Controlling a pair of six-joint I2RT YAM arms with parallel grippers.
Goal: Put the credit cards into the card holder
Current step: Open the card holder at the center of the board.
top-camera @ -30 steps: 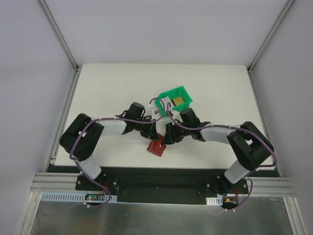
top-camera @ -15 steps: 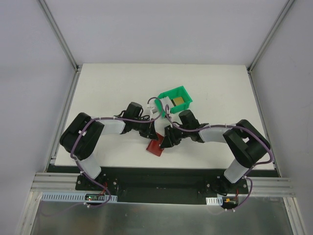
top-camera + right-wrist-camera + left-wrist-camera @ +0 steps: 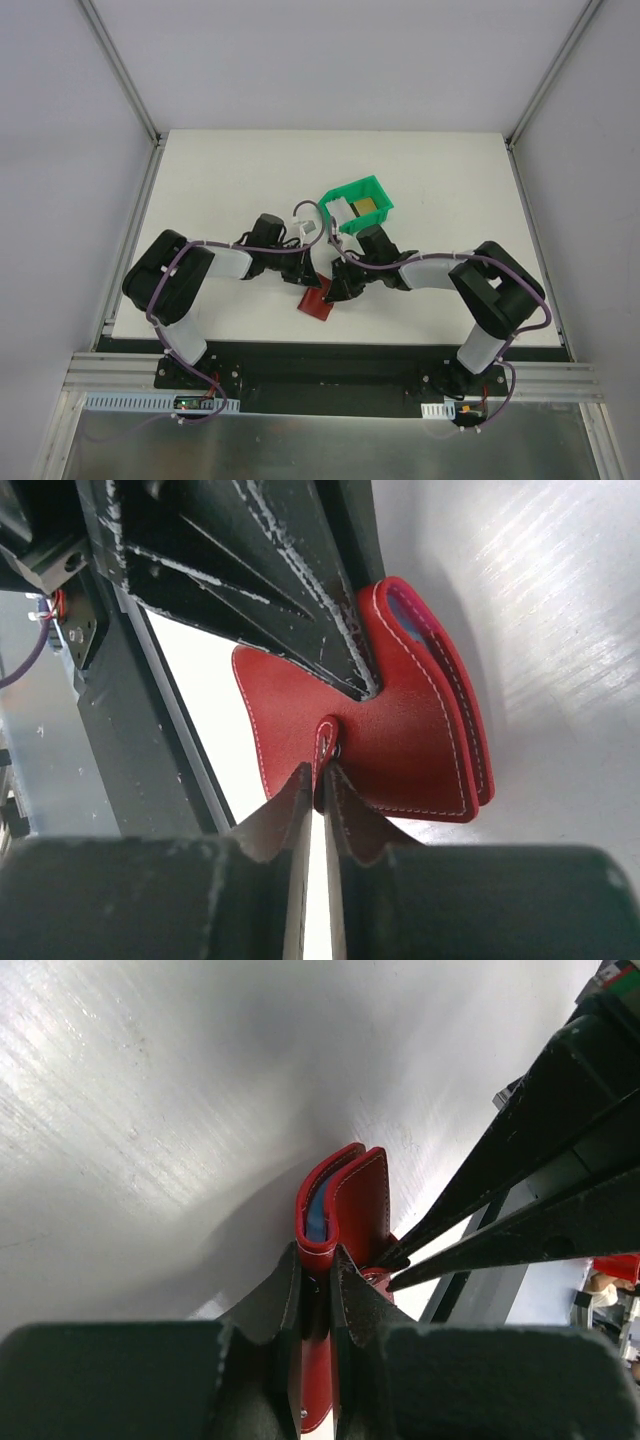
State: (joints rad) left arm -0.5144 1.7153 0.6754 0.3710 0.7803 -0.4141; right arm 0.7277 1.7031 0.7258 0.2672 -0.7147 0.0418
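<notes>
1. The right fingers [image 3: 288, 815] have just narrowed from half-open and now pinch the tab [image 3: 326, 738] of the wallet [image 3: 405, 735] — that arm has edged in.
2. The left fingers [image 3: 283, 1288] stay clamped on the wallet's folded edge, at the near side of the table [image 3: 220, 190].
3. With both ends gripped, unsnapping it and spreading it open looks next. The cards [image 3: 367, 206] lie in the bin [image 3: 350, 186] — none loaded yet.

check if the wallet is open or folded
Folded, not spread: the wallet's red flaps lie close together, only a blue sliver between them. The right gripper pinches its tab.
</notes>
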